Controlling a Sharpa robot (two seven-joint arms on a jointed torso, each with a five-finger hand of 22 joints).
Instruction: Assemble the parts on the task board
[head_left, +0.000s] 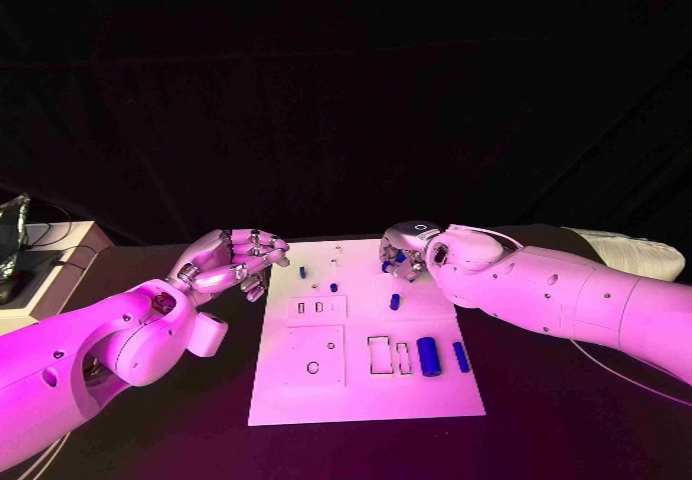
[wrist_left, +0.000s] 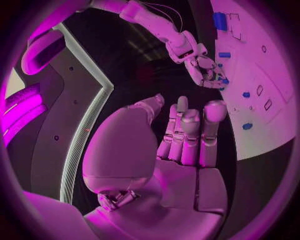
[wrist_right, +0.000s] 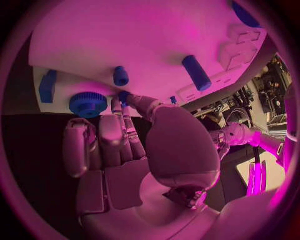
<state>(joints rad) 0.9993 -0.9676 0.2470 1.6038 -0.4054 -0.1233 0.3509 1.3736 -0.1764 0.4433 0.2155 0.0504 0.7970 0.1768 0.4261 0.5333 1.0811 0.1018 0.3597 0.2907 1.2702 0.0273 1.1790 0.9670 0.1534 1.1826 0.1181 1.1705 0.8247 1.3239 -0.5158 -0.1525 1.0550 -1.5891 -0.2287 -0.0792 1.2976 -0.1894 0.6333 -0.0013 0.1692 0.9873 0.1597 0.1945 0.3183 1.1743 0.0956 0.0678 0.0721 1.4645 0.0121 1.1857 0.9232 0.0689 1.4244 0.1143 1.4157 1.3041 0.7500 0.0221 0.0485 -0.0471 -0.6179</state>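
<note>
The white task board (head_left: 361, 340) lies in the middle of the black table. My right hand (head_left: 408, 250) is down on the board's far right part, thumb and a finger pinching a small blue part (wrist_right: 124, 94). Beside it sit a blue gear (wrist_right: 88, 104), a short blue peg (wrist_right: 120, 76) and a blue cylinder (wrist_right: 197, 72). My left hand (head_left: 231, 262) hovers off the board's far left corner, fingers loosely bent, palm (wrist_left: 187, 185) bare. Small blue pegs (head_left: 303, 271) (head_left: 333, 287) (head_left: 394, 301) stand on the board. A thick blue cylinder (head_left: 428, 356) and a slimmer one (head_left: 460, 357) lie near its right edge.
The board has rectangular slots (head_left: 381, 355) and a round hole (head_left: 313, 367) in its near half. A pale box (head_left: 58, 265) stands at the table's far left. Bare black table lies on both sides of the board.
</note>
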